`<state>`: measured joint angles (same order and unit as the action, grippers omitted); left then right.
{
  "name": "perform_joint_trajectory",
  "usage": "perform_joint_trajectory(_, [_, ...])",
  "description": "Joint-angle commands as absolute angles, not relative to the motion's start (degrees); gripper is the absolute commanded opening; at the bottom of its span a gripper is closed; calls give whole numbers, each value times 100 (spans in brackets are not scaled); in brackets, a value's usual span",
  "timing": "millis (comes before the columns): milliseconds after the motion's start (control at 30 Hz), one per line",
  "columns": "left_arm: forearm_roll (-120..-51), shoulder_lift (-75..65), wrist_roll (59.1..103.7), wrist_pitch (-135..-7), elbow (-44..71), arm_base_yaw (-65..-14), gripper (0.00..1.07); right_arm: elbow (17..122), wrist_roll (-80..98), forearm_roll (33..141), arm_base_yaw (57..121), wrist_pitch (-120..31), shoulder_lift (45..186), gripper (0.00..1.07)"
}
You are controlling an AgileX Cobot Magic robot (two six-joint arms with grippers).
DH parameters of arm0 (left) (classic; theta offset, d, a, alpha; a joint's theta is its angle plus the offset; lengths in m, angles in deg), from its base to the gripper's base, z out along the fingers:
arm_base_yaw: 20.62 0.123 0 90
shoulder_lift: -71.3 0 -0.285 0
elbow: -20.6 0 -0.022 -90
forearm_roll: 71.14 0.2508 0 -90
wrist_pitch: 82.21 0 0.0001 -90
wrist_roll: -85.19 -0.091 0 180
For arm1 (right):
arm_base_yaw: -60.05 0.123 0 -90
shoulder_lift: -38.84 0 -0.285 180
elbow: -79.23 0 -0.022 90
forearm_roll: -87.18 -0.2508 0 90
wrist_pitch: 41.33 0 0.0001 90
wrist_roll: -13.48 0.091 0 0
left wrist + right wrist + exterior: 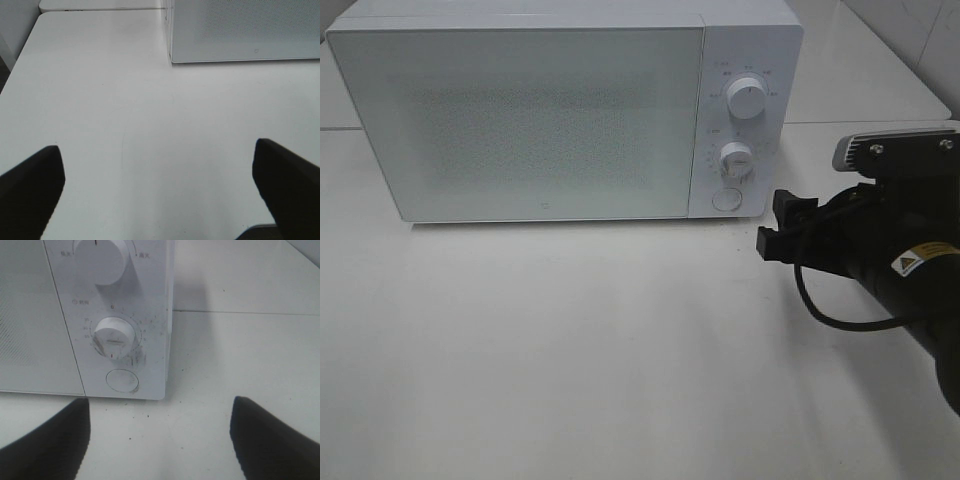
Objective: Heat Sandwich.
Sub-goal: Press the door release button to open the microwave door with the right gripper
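- Exterior high view: the right gripper [777,222] hangs over the table [570,350] with its jaws apart and nothing between them. Its fingertips point at the microwave [560,120], whose control panel lies just ahead of them and whose door is closed.
- On that panel the round button [726,198] sits nearest the fingertips, the lower knob [736,160] above it and the upper knob [747,100] farther up. The gripper looks lined up to work one of these controls, most likely to release the door or to set the time.
- The sandwich appears nowhere on the table. The door's dotted screen hides the inside, so I cannot tell whether it is already in there.
- Left wrist view: the left gripper [157,147] is spread wide and empty over bare table, with only a lower corner of the microwave well ahead of its fingers [30,190]. It seems parked clear of the work.
- Right wrist view: the two dark fingers [45,445] stand apart and grip nothing. The round button and lower knob lie straight ahead, near but not touched.
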<state>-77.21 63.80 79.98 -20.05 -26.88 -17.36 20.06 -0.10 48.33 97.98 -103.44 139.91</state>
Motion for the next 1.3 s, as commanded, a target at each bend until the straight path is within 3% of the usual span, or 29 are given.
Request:
perform_joint_trajectory(33, [-7727,6472,8009,-2085,-2693,-1770,98,2167,-234,4495,10010,-10498,14134,75])
perform_joint_trajectory(667, [-7727,6472,8009,-2085,-2693,-1770,98,2648,276,4363,10217,-10206,14541,75])
perform_joint_trajectory(1300, [-7727,6472,8009,-2085,-2693,-1770,98,2648,6332,4375,10217,-10172,14541,74])
